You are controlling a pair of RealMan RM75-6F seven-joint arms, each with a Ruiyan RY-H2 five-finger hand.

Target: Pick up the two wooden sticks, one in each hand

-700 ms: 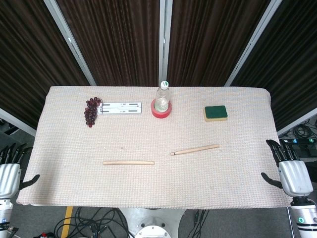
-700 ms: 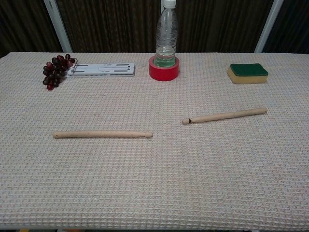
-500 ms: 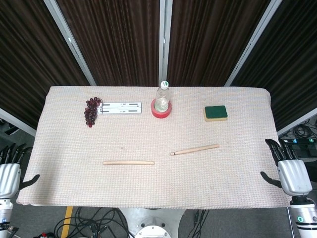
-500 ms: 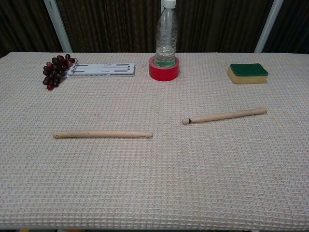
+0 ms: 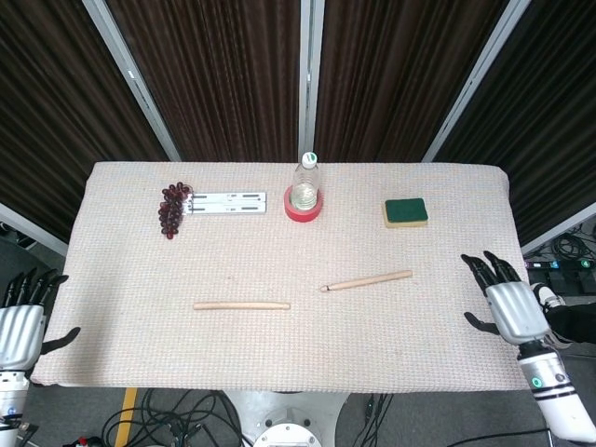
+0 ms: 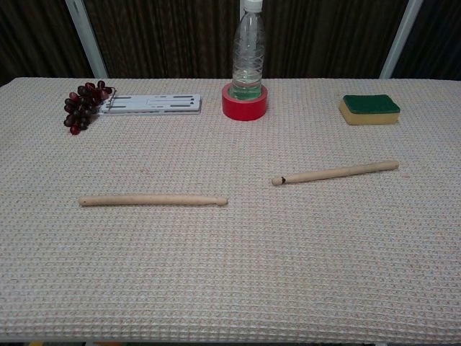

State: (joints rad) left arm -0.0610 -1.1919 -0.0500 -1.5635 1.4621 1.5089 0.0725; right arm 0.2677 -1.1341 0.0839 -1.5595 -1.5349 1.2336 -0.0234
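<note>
Two wooden sticks lie on the cloth-covered table [image 5: 140, 261]. The left stick [image 5: 241, 305] [image 6: 153, 200] lies nearly level, left of centre. The right stick [image 5: 367, 280] [image 6: 335, 172] is slanted, its far end higher, right of centre. My left hand [image 5: 20, 321] hangs off the table's left edge with fingers spread, holding nothing. Over the table's right edge my right hand [image 5: 504, 300] hovers with fingers apart and nothing in it, well right of the slanted stick. The chest view shows neither hand.
Along the far side stand a clear bottle [image 5: 305, 182] [image 6: 248, 50] inside a red tape roll [image 5: 303, 209] [image 6: 244, 101], dark grapes [image 5: 172, 208] [image 6: 82, 104], a white flat tool [image 5: 228, 202] [image 6: 151, 104] and a green-topped sponge [image 5: 406, 212] [image 6: 369, 109].
My right hand has moved left and down, from off the table's right edge to over it. My left hand has shifted slightly. The sticks have not moved.
</note>
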